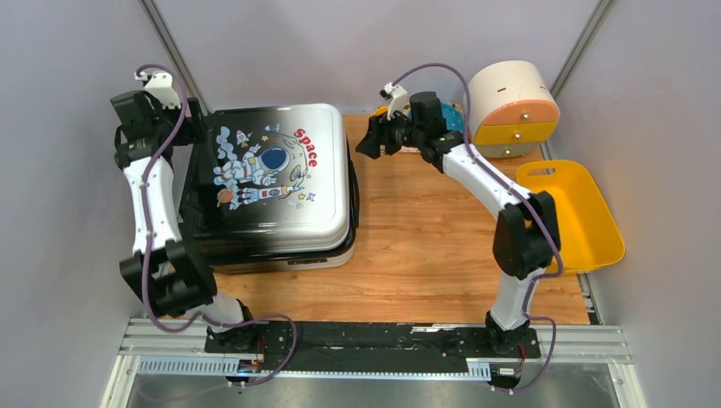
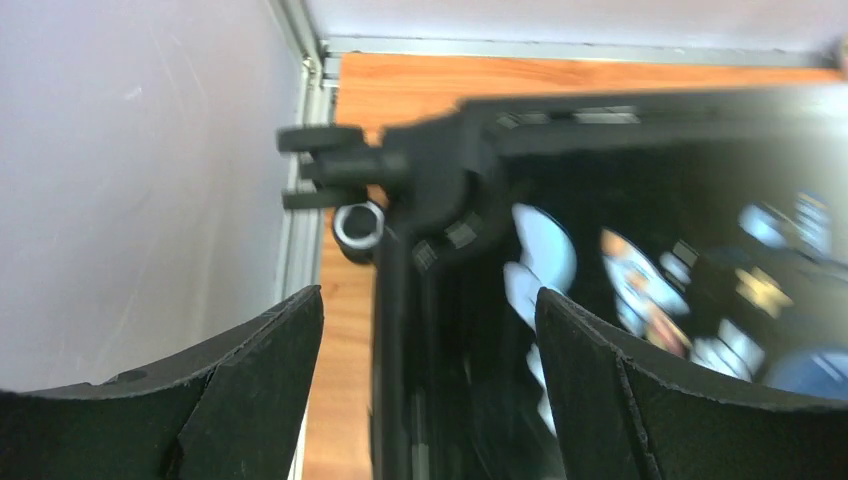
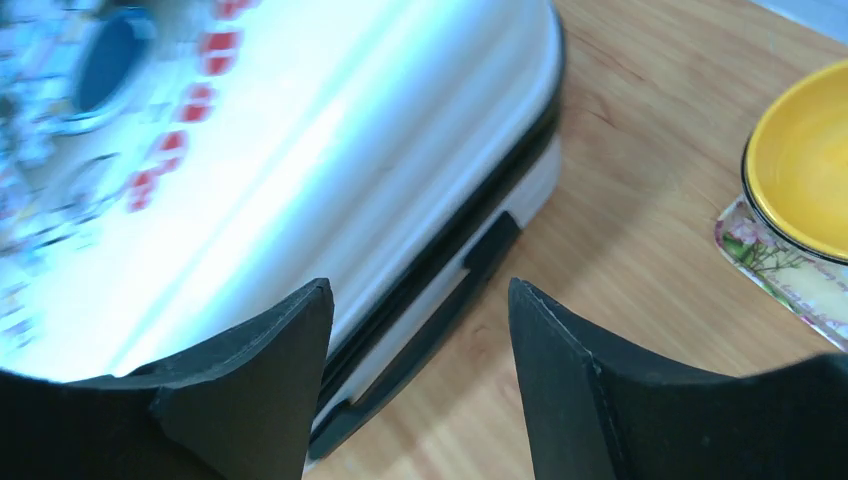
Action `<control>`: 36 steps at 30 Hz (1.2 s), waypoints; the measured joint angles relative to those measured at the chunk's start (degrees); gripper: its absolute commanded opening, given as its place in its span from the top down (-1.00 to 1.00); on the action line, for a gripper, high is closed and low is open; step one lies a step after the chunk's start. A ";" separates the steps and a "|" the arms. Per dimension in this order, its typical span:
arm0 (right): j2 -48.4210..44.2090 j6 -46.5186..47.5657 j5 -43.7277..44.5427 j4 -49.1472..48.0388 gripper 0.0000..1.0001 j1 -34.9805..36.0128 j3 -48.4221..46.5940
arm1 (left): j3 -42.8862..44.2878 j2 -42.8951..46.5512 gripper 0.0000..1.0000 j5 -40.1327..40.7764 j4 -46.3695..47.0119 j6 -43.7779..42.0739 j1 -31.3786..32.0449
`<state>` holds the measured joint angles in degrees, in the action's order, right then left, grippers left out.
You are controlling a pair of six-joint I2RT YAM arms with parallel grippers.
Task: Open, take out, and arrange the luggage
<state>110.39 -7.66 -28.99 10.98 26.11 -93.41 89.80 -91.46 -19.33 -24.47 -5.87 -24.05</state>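
Flanking luggage (image 1: 272, 183): left hand (image 2: 430, 305), right hand (image 3: 420, 295), empty.

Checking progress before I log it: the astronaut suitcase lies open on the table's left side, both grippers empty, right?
No: the luggage is closed, as the top external view shows. It does lie on the table's left side, with left gripper and right gripper empty.

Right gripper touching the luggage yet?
Cannot tell: top external shows the right gripper hard by the luggage edge; right wrist view shows neither gap nor contact.
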 measured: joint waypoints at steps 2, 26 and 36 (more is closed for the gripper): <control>-5.46 0.87 -1.75 1.31 -0.36 0.22 1.97 | -1.99 6.78 -0.72 -1.31 -4.17 -0.92 0.57; -29.75 24.44 -8.41 24.04 -0.36 14.16 30.10 | -20.94 46.99 -0.28 5.20 -49.51 -14.16 -0.39; -23.87 21.03 -4.24 6.99 -0.38 20.28 33.68 | -36.65 47.54 -0.37 9.51 -48.46 -16.55 -0.39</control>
<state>86.52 13.37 -33.23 17.98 46.39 -59.72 53.15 -43.92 -9.82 -72.93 -22.41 -24.45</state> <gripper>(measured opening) 0.688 0.679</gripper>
